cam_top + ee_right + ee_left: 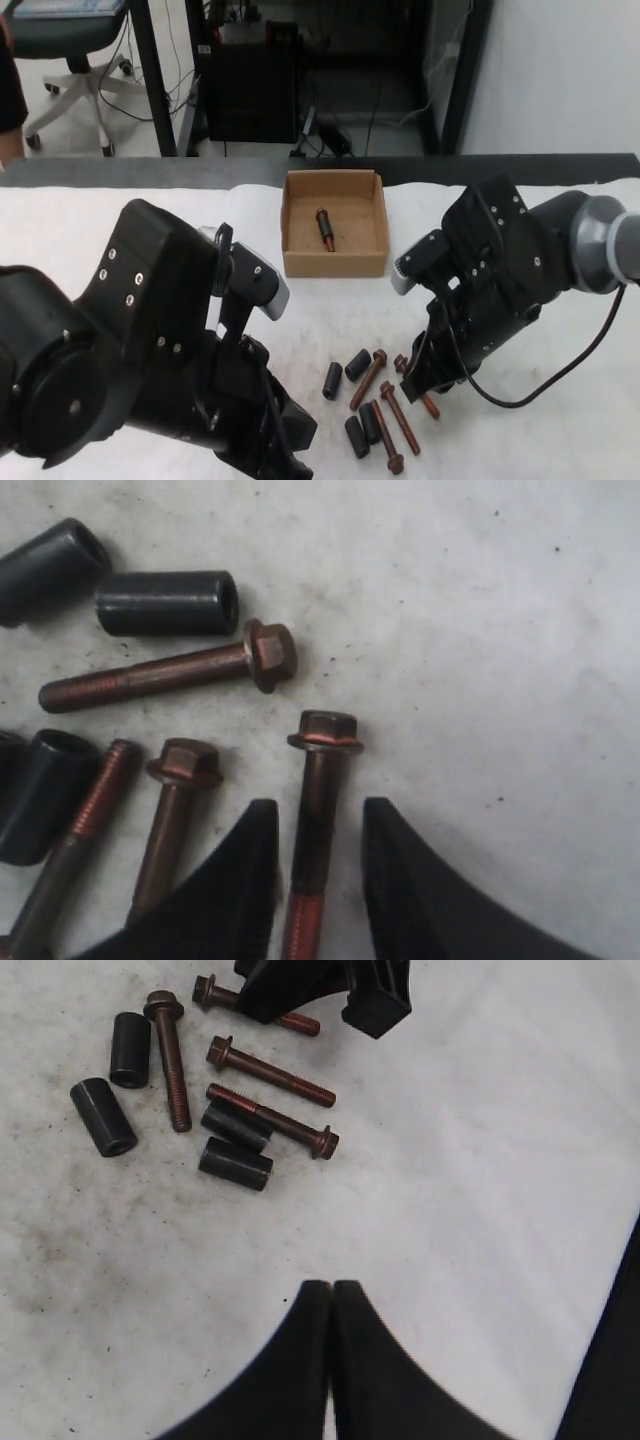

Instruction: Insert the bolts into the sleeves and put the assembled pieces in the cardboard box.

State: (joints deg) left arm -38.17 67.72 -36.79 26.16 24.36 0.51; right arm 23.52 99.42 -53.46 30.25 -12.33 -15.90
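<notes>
Several copper bolts and black sleeves (333,380) lie loose on the white bench near its front. My right gripper (320,805) is down at the right side of this pile, open, with one finger on each side of the shank of a bolt (322,780) lying on the bench. Another bolt (170,670) and a sleeve (165,602) lie just beyond it. My left gripper (331,1288) is shut on nothing and hovers over bare bench, short of the pile (235,1140). The cardboard box (335,262) at the middle back holds one assembled piece (325,228).
The left arm's bulky body (150,340) covers the front left of the bench. The right arm (510,260) comes in from the right with a cable looping below it. Bare white cloth lies between the pile and the box.
</notes>
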